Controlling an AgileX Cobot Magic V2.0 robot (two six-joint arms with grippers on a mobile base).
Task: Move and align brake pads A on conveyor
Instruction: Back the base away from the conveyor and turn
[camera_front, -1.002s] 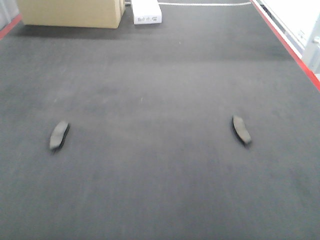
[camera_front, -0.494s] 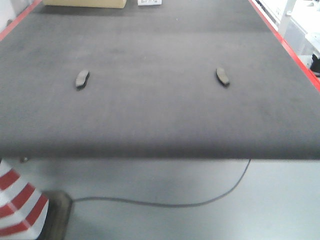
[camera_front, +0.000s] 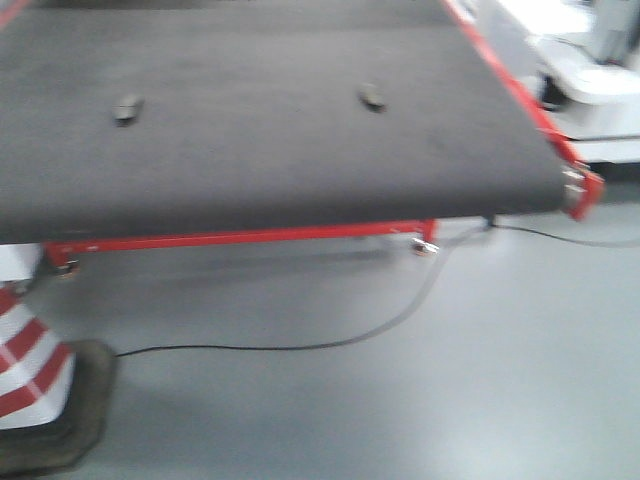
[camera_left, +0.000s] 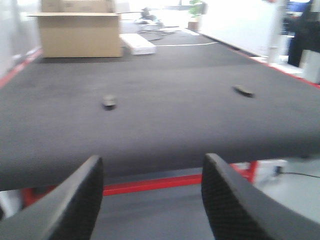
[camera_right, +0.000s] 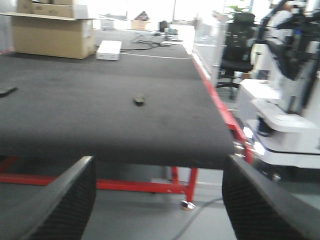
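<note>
Two brake pads A (camera_front: 127, 107) (camera_front: 372, 96) lie well apart on the conveyor (camera_front: 250, 170), back from its near edge. The robot has backed away from the belt, so the left gripper (camera_left: 152, 165) and right gripper (camera_right: 159, 167), both spread wide and empty, likely cannot reach.

Two pads lie well apart on the conveyor (camera_front: 250, 170), the left pad (camera_front: 127, 107) roughly level with the right pad (camera_front: 372, 97). At the far end stands a box (camera_left: 80, 32), with a flat case (camera_left: 137, 44) just right of it. A cable (camera_front: 280, 348) lies on the floor (camera_front: 400, 420) before the conveyor.
</note>
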